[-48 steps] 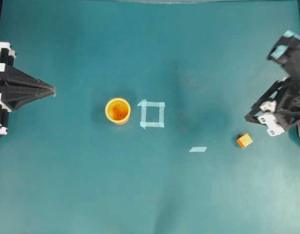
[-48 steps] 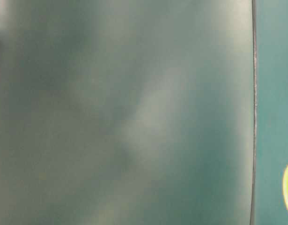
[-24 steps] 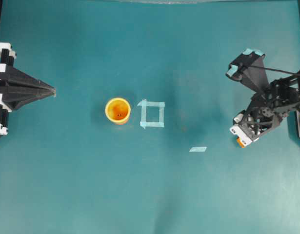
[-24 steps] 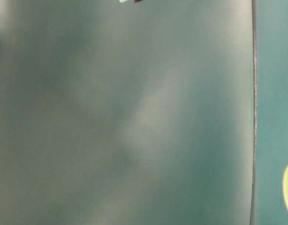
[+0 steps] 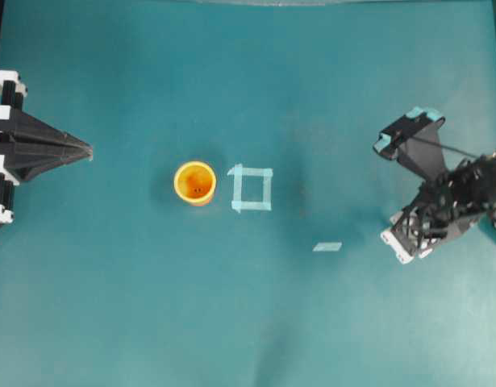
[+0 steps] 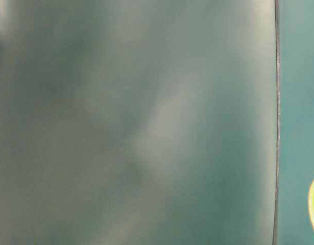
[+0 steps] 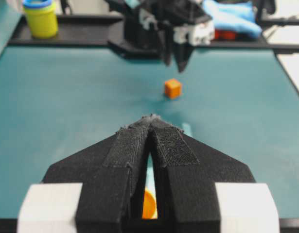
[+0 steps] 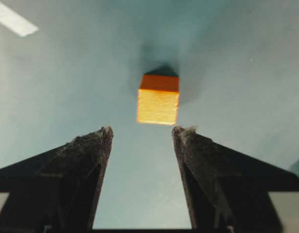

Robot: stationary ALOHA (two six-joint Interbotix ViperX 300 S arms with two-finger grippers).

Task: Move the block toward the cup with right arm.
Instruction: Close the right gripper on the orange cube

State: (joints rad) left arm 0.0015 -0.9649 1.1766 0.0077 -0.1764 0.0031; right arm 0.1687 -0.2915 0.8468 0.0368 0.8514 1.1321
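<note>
The block (image 8: 158,101), a small orange cube with a lighter face, lies on the teal table just beyond my right gripper's (image 8: 142,130) tips, clear of both fingers. That gripper is open and empty. From overhead the right gripper (image 5: 409,242) hangs over the block and hides it. In the left wrist view the block (image 7: 172,88) sits below the right gripper (image 7: 176,58). The yellow-orange cup (image 5: 194,183) stands upright left of centre, far from the block. My left gripper (image 5: 88,150) rests shut at the left edge, its tips (image 7: 151,118) pressed together.
A pale blue tape square (image 5: 252,189) lies just right of the cup, and a tape strip (image 5: 327,247) lies between it and the right gripper. A yellow jar with a blue lid (image 7: 41,18) and blue cloth (image 7: 232,17) sit beyond the table's far edge.
The right arm has swung in from the right edge and come down over the block, which the overhead view no longer shows. The left arm and the cup have stayed put.
</note>
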